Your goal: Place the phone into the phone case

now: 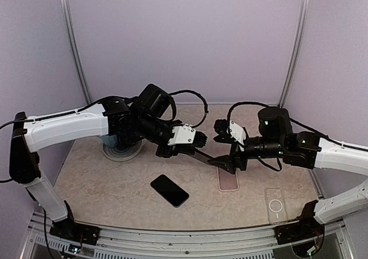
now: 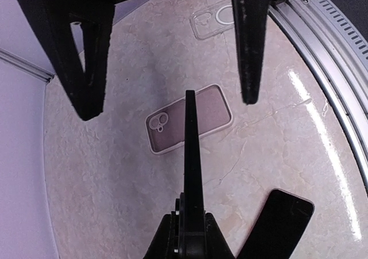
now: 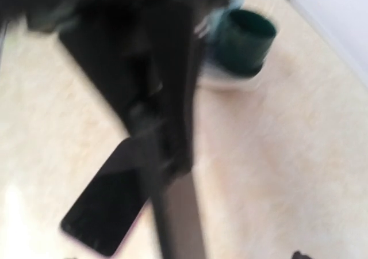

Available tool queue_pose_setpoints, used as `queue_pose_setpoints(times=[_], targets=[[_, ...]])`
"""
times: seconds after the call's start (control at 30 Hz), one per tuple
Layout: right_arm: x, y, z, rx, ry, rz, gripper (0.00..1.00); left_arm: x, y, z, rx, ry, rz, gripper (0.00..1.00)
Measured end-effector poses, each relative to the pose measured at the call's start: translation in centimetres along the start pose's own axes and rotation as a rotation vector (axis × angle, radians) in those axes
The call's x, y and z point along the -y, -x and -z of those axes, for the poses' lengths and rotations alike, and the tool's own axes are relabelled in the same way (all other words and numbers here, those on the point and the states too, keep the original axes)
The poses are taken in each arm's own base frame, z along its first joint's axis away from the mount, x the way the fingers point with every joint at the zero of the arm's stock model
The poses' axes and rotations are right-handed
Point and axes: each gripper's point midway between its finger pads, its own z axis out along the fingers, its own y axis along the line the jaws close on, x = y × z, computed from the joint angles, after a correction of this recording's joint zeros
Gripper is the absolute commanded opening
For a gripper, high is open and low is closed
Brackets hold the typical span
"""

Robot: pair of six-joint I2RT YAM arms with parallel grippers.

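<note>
Clear case (image 1: 276, 205), beige tbl (image 1: 103, 184) (marbled), lilac walls (image 1: 190, 34)

- The right end effector (image 1: 225, 162) is a dark blur in its own smeared wrist view and small from above; whether its jaws stand apart or together cannot be told.
- The phone (image 2: 279, 221) runs off the bottom edge in the left wrist view.
- The pink phone case (image 1: 229, 182) has its far end hidden under the right end effector from above; from the left wrist a thin black bar (image 2: 190, 149) crosses its middle.
- The clear case (image 2: 208, 22) sits partly behind a finger (image 2: 247, 46).
- The green cup (image 3: 248, 37) is blurred, and mostly hidden behind the left arm (image 1: 69, 126) from above.
</note>
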Motion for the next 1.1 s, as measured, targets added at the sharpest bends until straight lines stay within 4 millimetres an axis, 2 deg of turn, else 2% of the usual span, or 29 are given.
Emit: queue_pose_setpoints(times=[0.1,0.3,0.4,0.43,0.5,0.57,0.73,0.83,0.9,0.97,1.03,1.07,1.1], targets=[[1.0,0.6,-0.3,0.032,-0.014,0.015,0.71,0.2,0.3,0.2,0.019,-0.010,0.015,0.00],[0.8,-1.1,-3.3,-0.058,0.071,0.004,0.69,0.1,0.5,0.5,0.026,-0.004,0.049,0.00],[0.4,-1.5,-3.1,-0.061,0.082,-0.006,0.48,-0.2,0.4,0.6,0.024,0.000,0.070,0.00],[0.4,-1.4,-3.0,-0.054,0.078,-0.005,0.46,-0.2,0.3,0.6,0.025,0.001,0.079,0.00],[0.5,-1.4,-2.6,-0.035,0.069,-0.016,0.52,-0.4,0.2,0.7,0.032,-0.001,0.098,0.00],[0.5,-1.6,-2.5,-0.027,0.063,-0.027,0.53,-0.6,0.1,0.8,0.043,-0.006,0.116,0.00],[0.8,-1.7,-2.7,-0.028,0.057,-0.032,0.36,-0.8,0.5,1.1,0.073,-0.016,0.131,0.00],[1.2,-2.1,-2.9,-0.040,0.053,-0.042,0.37,-0.9,1.0,1.3,0.093,-0.021,0.129,0.00],[1.3,-2.3,-3.2,-0.050,0.054,-0.048,0.26,-0.8,1.1,1.3,0.099,-0.026,0.130,0.00],[1.2,-2.5,-3.4,-0.059,0.063,-0.049,0.00,-0.8,1.2,1.3,0.101,-0.027,0.133,0.00],[0.8,-2.4,-3.6,-0.059,0.093,-0.031,0.00,-1.1,0.9,1.4,0.093,-0.017,0.154,0.00],[0.6,-2.3,-3.6,-0.057,0.100,-0.014,0.00,-1.1,0.9,1.5,0.100,-0.032,0.177,0.10],[0.5,-2.2,-3.6,-0.057,0.104,-0.009,0.00,-1.0,0.9,1.6,0.103,-0.041,0.189,0.33]])
